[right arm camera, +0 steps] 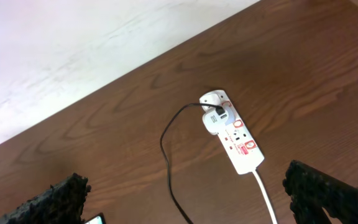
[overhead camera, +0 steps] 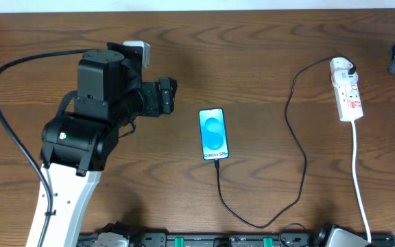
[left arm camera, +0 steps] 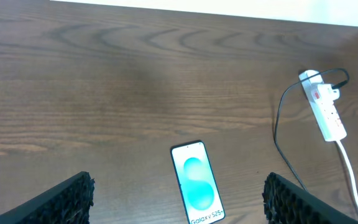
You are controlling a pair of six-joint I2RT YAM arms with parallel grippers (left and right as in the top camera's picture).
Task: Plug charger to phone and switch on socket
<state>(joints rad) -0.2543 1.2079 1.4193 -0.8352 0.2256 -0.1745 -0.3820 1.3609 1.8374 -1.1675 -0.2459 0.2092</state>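
Phone [overhead camera: 213, 134], slim, black-bezelled and blue-screened, was seen mid-table from overhead. The thin black charger cable [overhead camera: 218, 177] was joined at its near edge and led to the narrow white power strip [overhead camera: 349, 96] at far right. The left gripper [overhead camera: 173, 96] was held spread and empty beside the phone. From the left wrist, 2 parted fingers [left arm camera: 67, 200] were shown. From the right wrist, the right gripper [right arm camera: 185, 183] was spread empty, with the power strip beyond.

A dark wood-grained table [overhead camera: 184, 62] was seen. Beyond the table's far edge, a pale surface [right arm camera: 73, 37] was shown.
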